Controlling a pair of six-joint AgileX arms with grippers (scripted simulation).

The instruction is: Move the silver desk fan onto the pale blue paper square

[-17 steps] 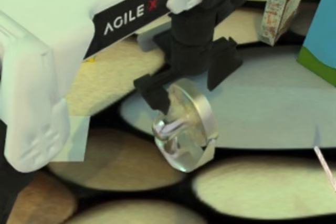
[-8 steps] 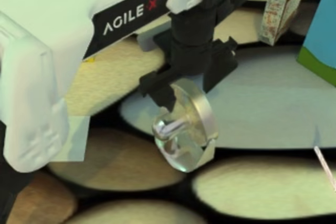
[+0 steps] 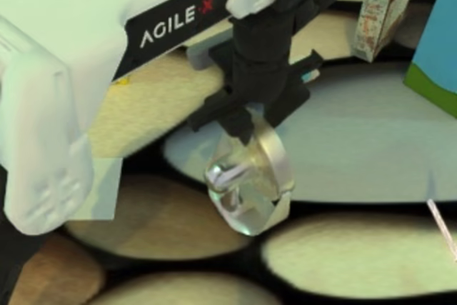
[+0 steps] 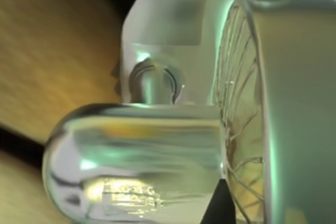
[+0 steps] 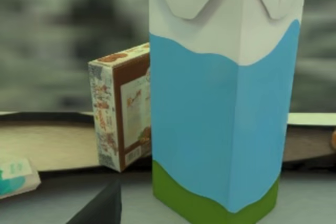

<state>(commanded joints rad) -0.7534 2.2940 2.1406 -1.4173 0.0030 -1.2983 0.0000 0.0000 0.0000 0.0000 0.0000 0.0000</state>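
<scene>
Left tool (image 3: pixel 258 121) now closed in from a second ago, fingers clenched on the silver desk fan (image 3: pixel 251 176) rim, fan on the bench centre, pale blue paper square (image 3: pixel 100 189) well left, uncovered, right tool just a fingertip in view.

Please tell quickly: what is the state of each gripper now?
Left gripper: closed on the fan.
Right gripper: only a fingertip in view.

The setting was a rendered simulation tabletop, not a furnished room. The table (image 3: pixel 357 169) carried a printed pattern of large rounded stones. Props stood loosely on it: a blue-and-green carton (image 5: pixel 226 103) and a brown-and-white box (image 5: pixel 123 114) (backdrop blurred grey).
</scene>
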